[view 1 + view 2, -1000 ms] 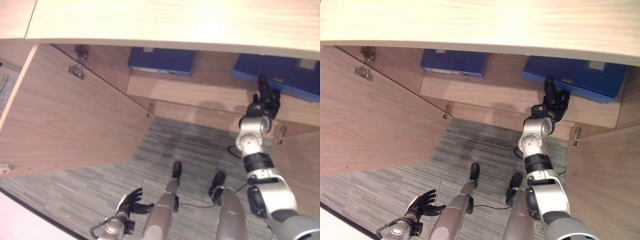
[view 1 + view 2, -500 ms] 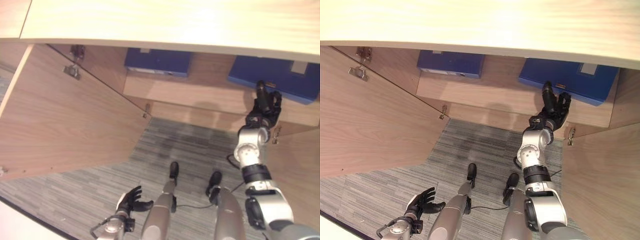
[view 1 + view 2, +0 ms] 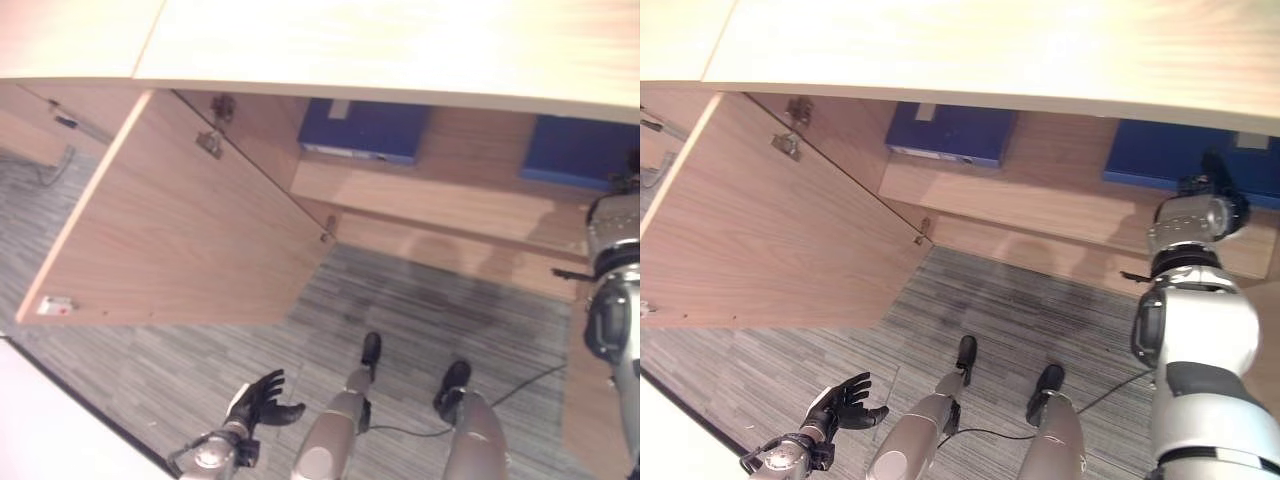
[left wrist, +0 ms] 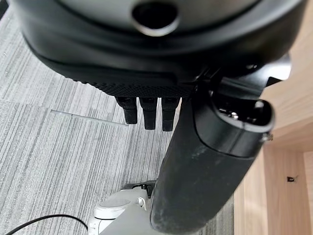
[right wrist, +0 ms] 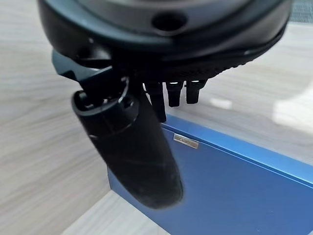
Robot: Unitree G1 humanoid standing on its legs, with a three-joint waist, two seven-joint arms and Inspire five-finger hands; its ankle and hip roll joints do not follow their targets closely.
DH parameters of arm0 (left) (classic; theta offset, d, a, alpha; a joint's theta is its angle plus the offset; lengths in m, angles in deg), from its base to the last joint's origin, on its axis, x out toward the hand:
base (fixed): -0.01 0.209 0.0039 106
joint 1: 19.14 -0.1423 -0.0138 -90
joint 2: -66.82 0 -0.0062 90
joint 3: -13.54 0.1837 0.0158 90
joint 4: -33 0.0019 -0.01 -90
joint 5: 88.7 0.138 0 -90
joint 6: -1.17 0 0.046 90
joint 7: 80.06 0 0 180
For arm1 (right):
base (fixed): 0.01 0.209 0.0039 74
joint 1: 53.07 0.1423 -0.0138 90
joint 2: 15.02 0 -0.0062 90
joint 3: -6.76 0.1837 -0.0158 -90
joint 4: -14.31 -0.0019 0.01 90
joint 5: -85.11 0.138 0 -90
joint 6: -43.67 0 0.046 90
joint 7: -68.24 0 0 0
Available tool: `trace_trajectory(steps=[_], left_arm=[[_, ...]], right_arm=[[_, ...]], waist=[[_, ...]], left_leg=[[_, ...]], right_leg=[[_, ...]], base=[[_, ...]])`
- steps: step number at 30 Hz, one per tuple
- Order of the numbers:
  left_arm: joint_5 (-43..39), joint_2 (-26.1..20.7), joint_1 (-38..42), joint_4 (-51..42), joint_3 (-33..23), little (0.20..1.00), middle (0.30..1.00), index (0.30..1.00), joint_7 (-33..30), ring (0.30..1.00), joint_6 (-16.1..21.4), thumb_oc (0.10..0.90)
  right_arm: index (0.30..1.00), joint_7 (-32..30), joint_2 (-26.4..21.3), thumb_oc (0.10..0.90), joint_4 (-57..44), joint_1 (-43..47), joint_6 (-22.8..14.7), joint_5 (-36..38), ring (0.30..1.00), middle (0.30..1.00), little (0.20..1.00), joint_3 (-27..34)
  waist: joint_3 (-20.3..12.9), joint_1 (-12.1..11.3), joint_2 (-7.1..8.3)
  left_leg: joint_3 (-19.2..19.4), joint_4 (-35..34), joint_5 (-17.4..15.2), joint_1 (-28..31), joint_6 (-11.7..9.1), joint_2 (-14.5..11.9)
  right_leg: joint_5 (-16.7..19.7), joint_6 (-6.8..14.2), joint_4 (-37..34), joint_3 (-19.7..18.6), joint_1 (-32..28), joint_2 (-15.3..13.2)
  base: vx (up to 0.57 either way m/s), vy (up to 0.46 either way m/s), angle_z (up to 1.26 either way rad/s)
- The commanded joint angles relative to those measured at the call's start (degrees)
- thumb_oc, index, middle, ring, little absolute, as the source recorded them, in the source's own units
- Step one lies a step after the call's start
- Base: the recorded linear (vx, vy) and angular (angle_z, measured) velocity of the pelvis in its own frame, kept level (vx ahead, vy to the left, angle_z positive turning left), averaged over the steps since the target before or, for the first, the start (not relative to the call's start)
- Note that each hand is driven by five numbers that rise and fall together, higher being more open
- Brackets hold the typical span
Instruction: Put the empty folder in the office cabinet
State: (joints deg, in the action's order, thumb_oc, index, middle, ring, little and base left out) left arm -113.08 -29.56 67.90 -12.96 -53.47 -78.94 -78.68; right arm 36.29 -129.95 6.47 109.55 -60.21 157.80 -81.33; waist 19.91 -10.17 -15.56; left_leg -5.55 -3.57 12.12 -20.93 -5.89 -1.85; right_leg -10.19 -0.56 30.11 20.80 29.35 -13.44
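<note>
The blue folder (image 3: 1185, 160) lies flat on the cabinet shelf (image 3: 1060, 205), far right. It looks like a stiff, box-shaped binder with a smooth cover and a small label, and being empty it is likely light. Its hard spine or long edge seems the best place to hold it. The right hand (image 5: 146, 122) hangs just beside it, fingers (image 5: 173, 93) straight, holding nothing. The left hand (image 3: 840, 405) hangs low near the floor, fingers spread. A second blue folder (image 3: 950, 135) sits further left.

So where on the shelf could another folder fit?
The bare wood shelf between the left blue folder and the right blue folder is free. The right end is crowded: the right robot hand is by that folder.
</note>
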Motion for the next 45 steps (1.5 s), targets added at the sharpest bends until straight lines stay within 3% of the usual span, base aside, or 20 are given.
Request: trace_trajectory(steps=[1,6,8,10,11,12,13,14,15,17,19,23,30,37,45], left_arm=[[-0.6,-4.6,-0.4,1.7,2.6,0.900,0.900,0.900,0.5,0.900,1.7,0.800],[0.1,-4.4,-0.4,1.7,2.7,0.900,0.900,0.900,0.6,0.900,1.6,0.800],[-0.1,-3.9,-0.5,1.9,2.4,0.900,0.900,0.900,0.4,0.900,1.4,0.800],[-0.2,-3.0,-0.7,1.8,1.4,0.900,0.900,0.900,0.0,0.900,1.0,0.800],[-0.5,-1.2,-0.5,2.1,-0.1,0.900,0.900,0.900,-0.7,0.900,0.5,0.800],[-0.2,-0.3,-0.7,2.7,-1.0,0.900,0.900,0.900,-1.2,0.900,0.2,0.800],[0.7,1.7,-0.2,3.6,-2.4,0.900,0.900,0.900,-2.1,0.900,0.0,0.800],[0.8,1.7,-0.6,3.6,-2.4,0.900,0.900,0.900,-2.1,0.900,0.0,0.800],[1.6,2.5,-0.9,3.9,-3.5,0.900,0.900,0.900,-2.3,0.900,-0.4,0.800],[2.1,2.8,-1.9,4.6,-5.4,0.900,0.900,0.900,-2.3,0.900,-0.8,0.800],[3.5,2.8,-3.3,4.8,-7.4,0.900,0.900,0.900,-1.6,0.900,-0.9,0.800],[4.9,2.6,-5.1,7.3,-10.7,0.900,0.900,0.900,-0.6,0.900,-0.5,0.800],[7.0,3.0,-6.6,10.9,-13.7,0.900,0.900,0.900,0.2,0.900,-0.1,0.800],[7.9,3.3,-7.5,11.8,-15.7,0.900,0.900,0.900,0.8,0.900,0.3,0.800],[6.5,3.1,-8.9,7.4,-17.4,0.900,0.900,0.900,0.5,0.900,2.3,0.800]], right_arm=[[0.900,7.8,-8.3,0.800,-11.2,7.5,-2.3,-6.8,0.900,0.900,0.900,-9.1],[0.900,8.4,-6.9,0.800,-12.6,6.4,-2.9,-6.3,0.900,0.900,0.900,-9.5],[0.900,9.0,-4.1,0.800,-16.2,4.0,-4.6,-4.8,0.900,0.900,0.900,-8.5],[0.900,8.6,1.9,0.800,-27.3,-3.0,-7.9,-6.0,0.900,0.900,0.900,-7.2],[0.900,7.8,8.3,0.800,-39.5,-11.8,-11.8,-9.2,0.900,0.900,0.900,-4.3],[0.900,6.8,12.1,0.800,-46.3,-18.0,-12.9,-12.4,0.900,0.900,0.900,-2.3],[0.900,7.5,18.7,0.800,-56.6,-30.2,-14.2,-16.8,0.900,0.900,0.900,-0.9],[0.900,7.1,19.1,0.800,-57.6,-31.1,-14.0,-17.4,0.900,0.900,0.900,-0.9],[0.900,9.5,23.3,0.800,-63.0,-40.0,-13.3,-19.2,0.900,0.900,0.900,-1.9],[0.900,11.9,26.1,0.800,-66.8,-49.9,-11.5,-20.8,0.900,0.900,0.900,-4.0],[0.900,16.1,25.1,0.800,-70.0,-58.8,-8.4,-23.8,0.900,0.900,0.900,-5.7],[0.900,21.7,22.6,0.800,-72.5,-67.6,-5.2,-28.1,0.900,0.900,0.900,-7.8],[0.900,26.5,21.1,0.800,-73.7,-73.8,-2.6,-33.4,0.900,0.900,0.900,-10.6],[0.900,30.4,19.3,0.800,-72.0,-75.8,0.2,-39.4,0.900,0.900,0.900,-15.5],[0.900,31.4,16.6,0.800,-68.0,-73.2,0.0,-49.7,0.900,0.900,0.900,-20.1]], waist=[[-3.4,-1.3,2.22],[-3.6,-1.4,2.09],[-3.4,-1.0,2.21],[-2.7,-0.1,2.67],[-1.7,1.3,2.97],[-1.5,2.0,3.43],[-0.7,3.5,4.28],[-0.8,3.6,4.48],[-0.6,4.8,5.45],[-1.0,6.2,6.93],[-1.6,8.1,8.56],[-3.8,10.0,10.31],[-6.8,10.8,11.77],[-10.3,9.7,12.87],[-11.4,5.4,13.32]], left_leg=[[-2.8,-0.7,-7.0,6.5,-6.9,-6.9],[-3.0,-0.8,-6.8,6.5,-7.0,-7.0],[-2.8,-0.9,-6.8,6.6,-6.9,-7.0],[-2.6,-0.8,-6.7,6.8,-6.7,-7.3],[-2.3,-0.8,-6.8,6.9,-6.5,-7.5],[-2.3,-0.7,-6.8,7.0,-6.4,-7.7],[-2.0,-0.6,-6.5,6.9,-6.2,-8.2],[-1.9,-0.6,-6.9,7.3,-6.2,-8.2],[-1.6,-0.6,-6.7,7.3,-6.2,-8.7],[-0.8,-0.6,-7.3,8.7,-6.3,-9.2],[0.9,-0.7,-7.6,10.6,-6.5,-9.9],[3.0,-1.1,-8.1,14.0,-6.6,-10.4],[5.0,-1.4,-9.4,18.5,-6.3,-10.2],[5.1,-1.4,-10.3,21.5,-6.0,-9.9],[1.0,-1.4,-9.0,21.4,-6.3,-9.8]], right_leg=[[-1.3,10.9,-5.5,-0.9,-6.2,-2.4],[-1.3,10.8,-5.5,-0.6,-6.5,-2.3],[-1.2,10.7,-5.6,-0.7,-6.7,-2.0],[-1.0,10.5,-6.0,-1.0,-6.9,-1.6],[-0.8,10.3,-6.3,-1.2,-7.1,-1.2],[-0.7,10.2,-6.7,-1.2,-7.5,-1.0],[0.5,9.9,-7.7,-1.3,-7.6,-0.4],[-0.1,10.0,-7.4,-1.3,-7.9,-0.5],[1.2,9.8,-8.7,-1.3,-8.2,0.0],[1.6,9.9,-9.8,-1.5,-9.3,0.5],[3.1,10.2,-12.3,-2.1,-11.4,1.1],[5.7,10.8,-17.5,-2.5,-15.5,1.8],[7.2,11.3,-22.0,-3.0,-20.7,2.3],[7.7,11.5,-25.2,-1.9,-25.9,2.3],[7.1,10.7,-27.3,1.0,-29.9,2.8]], base=[[0.00,0.000,0.00],[0.00,0.000,0.00],[0.00,0.006,-0.02],[-0.02,0.016,-0.06],[-0.01,0.012,-0.14],[-0.04,0.015,-0.13],[-0.01,0.000,-0.15],[-0.03,0.019,-0.11],[0.03,0.006,-0.14],[0.03,0.015,-0.08],[0.06,0.056,-0.22],[0.07,0.071,-0.28],[0.06,0.066,-0.16],[0.04,0.030,0.00],[-0.02,-0.022,0.22]])
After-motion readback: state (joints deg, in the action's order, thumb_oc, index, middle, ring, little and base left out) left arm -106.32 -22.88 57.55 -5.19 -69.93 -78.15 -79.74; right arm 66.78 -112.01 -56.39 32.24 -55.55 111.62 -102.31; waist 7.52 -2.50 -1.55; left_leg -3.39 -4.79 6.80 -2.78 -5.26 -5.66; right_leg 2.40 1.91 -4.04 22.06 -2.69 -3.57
